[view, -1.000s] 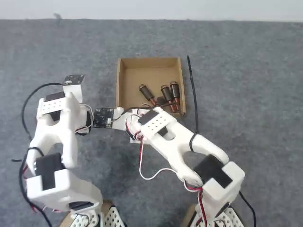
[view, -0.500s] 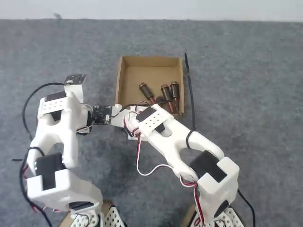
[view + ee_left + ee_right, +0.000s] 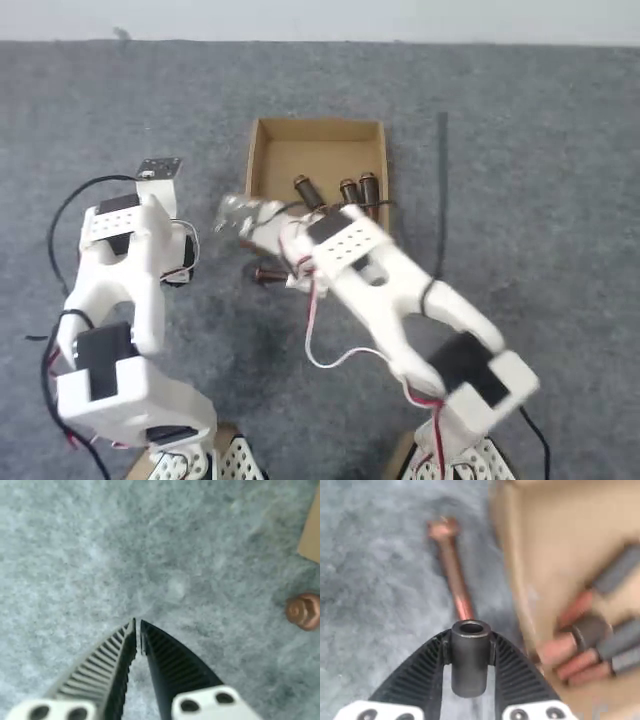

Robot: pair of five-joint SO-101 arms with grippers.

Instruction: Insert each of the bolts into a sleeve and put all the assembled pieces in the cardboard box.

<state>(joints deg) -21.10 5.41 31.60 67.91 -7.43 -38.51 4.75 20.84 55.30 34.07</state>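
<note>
Left pincer point(image 3: 137, 626): pressed together, empty, toward left edge of grey worktop point(image 3: 560, 150). Copper-coloured metal bolt point(image 3: 454, 570): flat mid-worktop, just beside brown cardboard box point(image 3: 316, 124). Right pincer point(image 3: 470, 639): pinching dark cylindrical sleeve point(image 3: 469, 667) near bolt's tip. Step: lifting sleeve. Next calls for carrying sleeve away to the right.

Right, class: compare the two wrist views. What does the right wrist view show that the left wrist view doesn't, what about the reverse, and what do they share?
Right wrist view, not the left: the right gripper shut on a dark sleeve, and finished pieces lying inside the box. Left wrist view, not the right: the left gripper, shut and empty. Both: the grey carpet, the loose bolt lying on it, and part of the box.
</note>
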